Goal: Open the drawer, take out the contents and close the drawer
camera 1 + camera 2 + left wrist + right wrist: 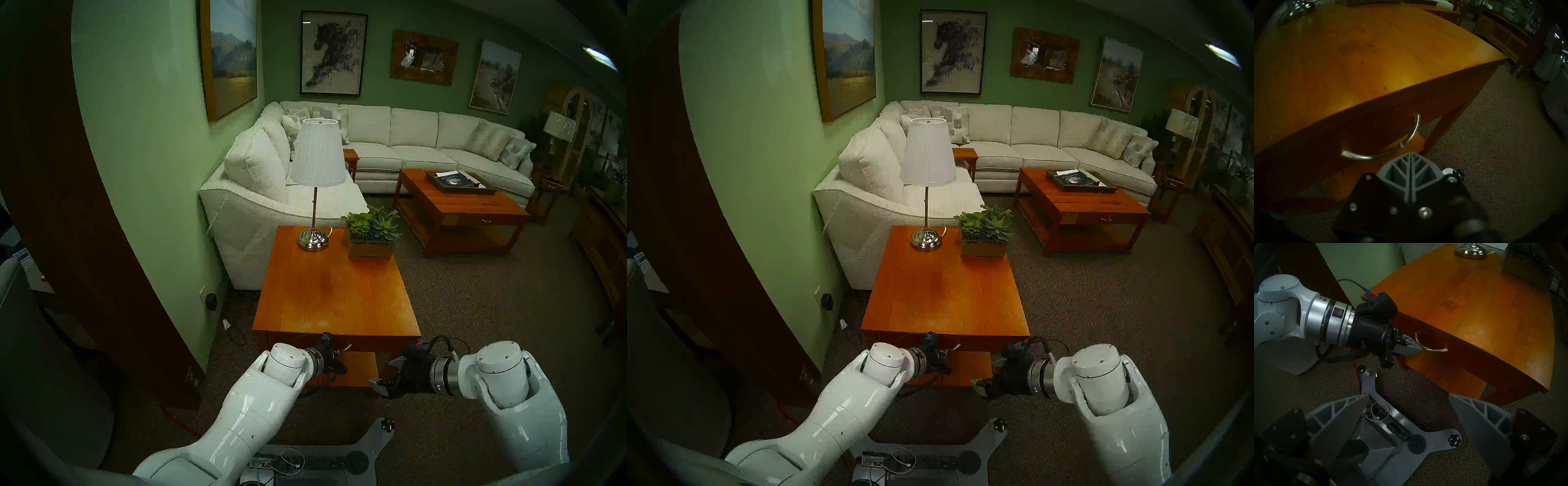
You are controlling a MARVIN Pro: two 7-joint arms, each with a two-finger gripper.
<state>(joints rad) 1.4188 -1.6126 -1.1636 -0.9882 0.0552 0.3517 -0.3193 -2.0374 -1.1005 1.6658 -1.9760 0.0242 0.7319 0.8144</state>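
The drawer [1373, 123] sits closed under the orange-brown side table top [336, 292], its front dark in shadow. Its curved silver handle [1412, 134] stands out from the front. My left gripper [1411, 155] is shut, with its tips just below the handle's curve and nothing between the fingers. In the right wrist view the left gripper [1418, 349] touches the handle [1434, 349] at its left part. My right gripper [1407, 412] hangs open over the carpet and my base, to the right of the drawer front. The contents are hidden inside the drawer.
A lamp [314, 190] and a succulent planter [371, 234] stand at the table's far end. A lower shelf [353, 368] lies under the drawer. My base plate [1386, 414] is on the carpet below. The sofa [258, 190] and green wall are to the left.
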